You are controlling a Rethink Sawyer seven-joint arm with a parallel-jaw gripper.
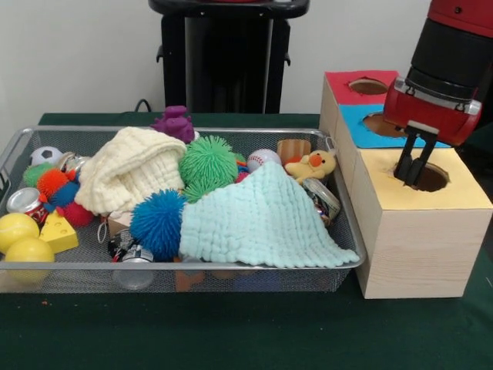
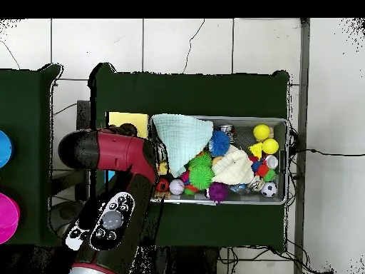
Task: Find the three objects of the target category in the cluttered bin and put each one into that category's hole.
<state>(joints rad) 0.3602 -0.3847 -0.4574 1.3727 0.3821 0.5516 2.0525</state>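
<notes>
My gripper [image 1: 408, 179] hangs slightly tilted over the round hole [image 1: 431, 178] in the yellow top of the nearest wooden box [image 1: 416, 247]. Its tips reach just inside the hole's left rim. The black fingers [image 1: 404, 158] stand close together with nothing visible between them. The wire mesh bin [image 1: 77, 266] lies to the left of the boxes, full of toys and cloths. No small printed white cloth shows in either view. In the overhead view my arm [image 2: 117, 153] covers the boxes, apart from a strip of the yellow top [image 2: 128, 120], and hides the gripper.
A mint waffle cloth [image 1: 258, 220] and a cream waffle cloth [image 1: 131, 169] lie over the bin's contents, with spiky green [image 1: 208, 160] and blue [image 1: 158, 222] balls, yellow balls [image 1: 17, 230] and a purple toy [image 1: 176, 122]. The blue-topped hole [image 1: 379, 123] and the red-topped hole [image 1: 368, 86] lie behind the yellow one.
</notes>
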